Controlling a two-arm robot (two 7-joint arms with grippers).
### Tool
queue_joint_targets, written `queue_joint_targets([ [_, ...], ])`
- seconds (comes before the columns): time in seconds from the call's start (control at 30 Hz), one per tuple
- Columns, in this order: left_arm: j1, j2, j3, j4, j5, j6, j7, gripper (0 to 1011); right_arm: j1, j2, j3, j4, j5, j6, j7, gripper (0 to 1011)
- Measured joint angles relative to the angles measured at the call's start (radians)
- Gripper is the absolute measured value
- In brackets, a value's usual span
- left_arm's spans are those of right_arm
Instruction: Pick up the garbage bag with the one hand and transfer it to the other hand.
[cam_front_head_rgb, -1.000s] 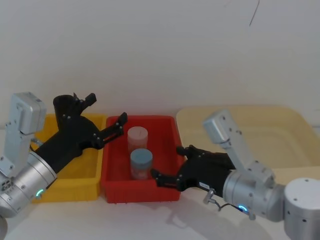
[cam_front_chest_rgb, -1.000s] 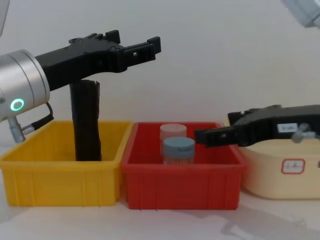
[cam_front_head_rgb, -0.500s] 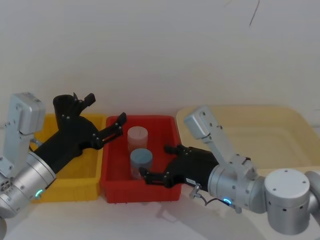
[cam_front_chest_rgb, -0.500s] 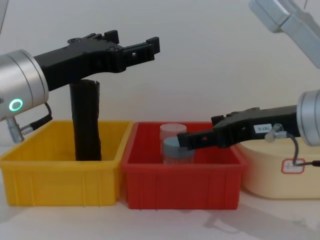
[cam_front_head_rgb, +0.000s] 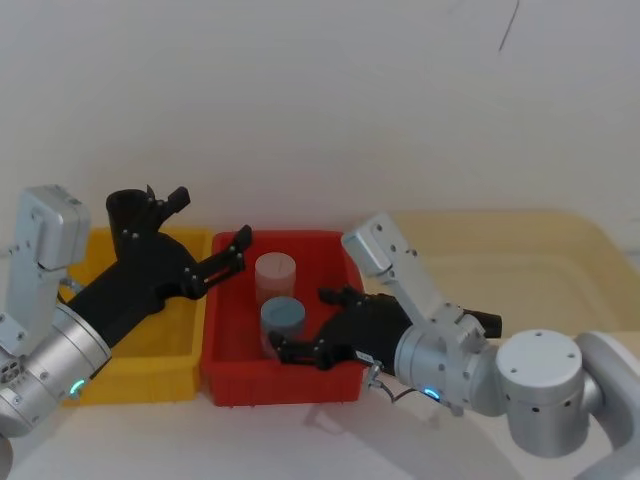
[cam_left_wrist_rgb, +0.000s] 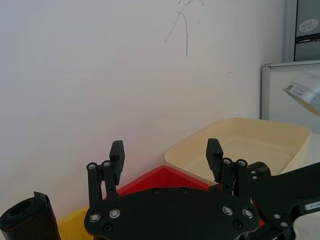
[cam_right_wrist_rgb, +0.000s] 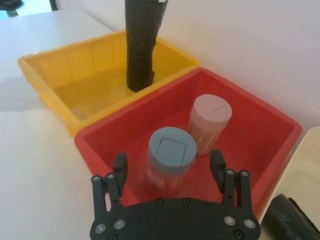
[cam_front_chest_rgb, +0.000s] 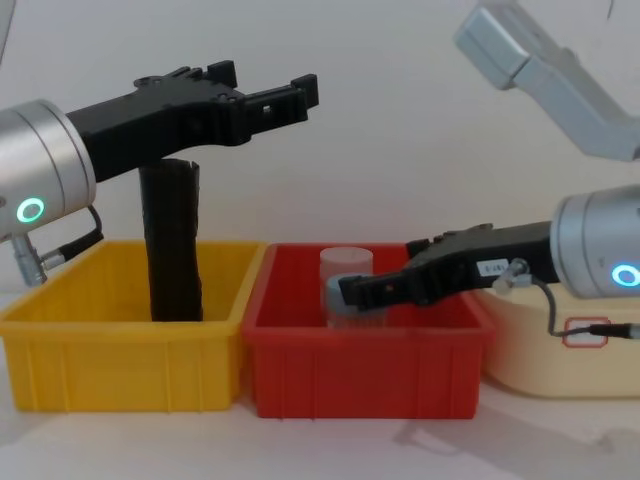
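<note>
The garbage bag (cam_front_chest_rgb: 172, 240), a matte black tightly rolled cylinder, stands upright in the yellow bin (cam_front_chest_rgb: 120, 350), toward its far side, rising well above the rim. In the right wrist view it (cam_right_wrist_rgb: 142, 42) is untouched, its base on the bin floor (cam_right_wrist_rgb: 95, 90).

The left pincer (cam_front_chest_rgb: 262, 88) hangs above the roll's top, its fingers spread wide and holding nothing, reaching rightward over the seam between the yellow bin and the red bin (cam_front_chest_rgb: 360, 372). In the head view the left pincer (cam_front_head_rgb: 208, 232) points toward the red bin (cam_front_head_rgb: 225, 340), with the roll's open top (cam_front_head_rgb: 125, 208) just behind it.

The right pincer (cam_front_chest_rgb: 345, 290) is low over the red bin, its fingers wide apart on either side of the blue-lidded jar (cam_right_wrist_rgb: 171, 160), not closed on it. Just beyond that jar stands a pink-lidded jar (cam_right_wrist_rgb: 209, 122), close beside it.

To the right of the red bin sits a cream tub (cam_front_head_rgb: 520, 265) on the white counter (cam_right_wrist_rgb: 45, 165). A second black roll (cam_right_wrist_rgb: 287, 220) lies near the right wrist.
</note>
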Motion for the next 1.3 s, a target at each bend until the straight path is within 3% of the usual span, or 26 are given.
queue_joint_targets([
  [0.57,0.0,0.0,0.0,-0.001,0.0,0.0,0.0,1000,0.075,-0.038,-0.036,0.124,-0.021,-0.019,-0.037,1000],
  [1.3,0.0,0.0,0.0,0.0,0.0,0.0,0.0,1001,0.125,-0.053,-0.058,0.194,-0.004,0.017,-0.032,1000],
])
